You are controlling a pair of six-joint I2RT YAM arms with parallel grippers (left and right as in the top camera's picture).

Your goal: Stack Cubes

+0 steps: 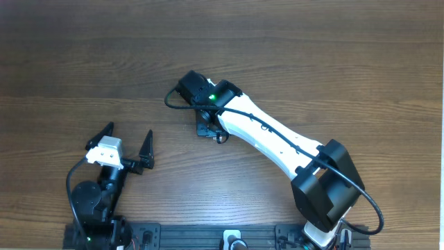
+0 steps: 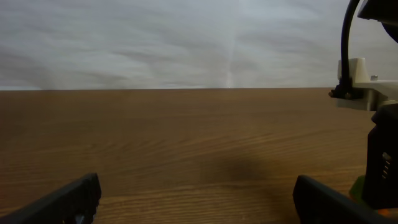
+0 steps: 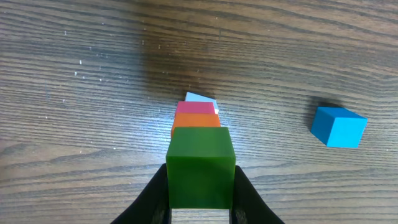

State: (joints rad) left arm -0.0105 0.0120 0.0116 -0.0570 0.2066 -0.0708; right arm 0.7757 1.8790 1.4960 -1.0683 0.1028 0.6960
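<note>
Gripper of the right arm, the right gripper [image 3: 200, 200], pinches a green cube [image 3: 200, 168] by two opposite side faces, which leaves the cube's underside free for seating. We see the green cube held directly in line with a column of an orange cube [image 3: 196, 121], a pink cube [image 3: 194, 107] and, lowest, a pale cube [image 3: 202, 98]. We cannot tell whether it already rests on the orange cube or hangs just above it. We judge that the side grip and the vertical approach are chosen to keep the column square and undisturbed. A blue cube [image 3: 337, 126] lies by itself on the table [image 3: 74, 93], well apart from the column, and we take it to be next in turn. The right arm [image 1: 270, 135] extends diagonally from its base toward the table's middle, with its wrist turned downward over the column. The left arm [image 1: 104, 187] is folded close to its base, and the left gripper [image 1: 128, 139] is spread wide and holds nothing.
</note>
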